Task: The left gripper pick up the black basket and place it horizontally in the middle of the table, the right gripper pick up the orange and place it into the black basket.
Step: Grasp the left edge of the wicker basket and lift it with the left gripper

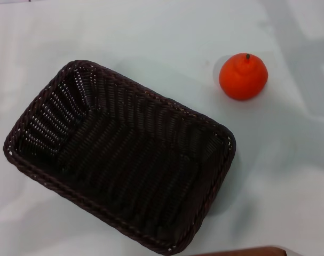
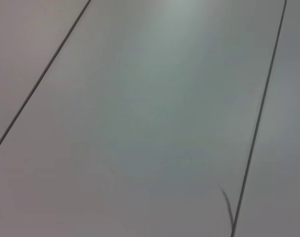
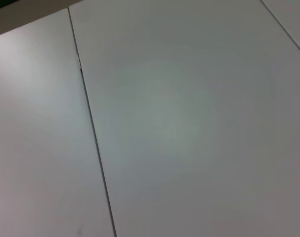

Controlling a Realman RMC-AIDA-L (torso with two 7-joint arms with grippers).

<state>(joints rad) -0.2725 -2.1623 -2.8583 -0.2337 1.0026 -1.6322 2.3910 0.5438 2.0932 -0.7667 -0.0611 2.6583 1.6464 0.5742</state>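
Neither claw appears in any view: the left claw and the right claw are both out of sight, so their jaw state cannot be told. Both wrist views show only pale panels with thin dark seams.

Item count on the worktop (image 1: 151, 32): one black basket (image 1: 119, 154), one orange (image 1: 243, 76).

Position: the black basket lies empty on the worktop's left and centre, skewed diagonally rather than horizontal. The orange stands upright, stem up, to the right and farther from the robot, apart from the basket.

Handling, by judgement: the woven basket is probably light and fairly stiff, with some flex in the walls. Take hold across the braided rim on a long side. The orange looks firm, smooth and liable to roll; grip it across its widest girth, with moderate force.
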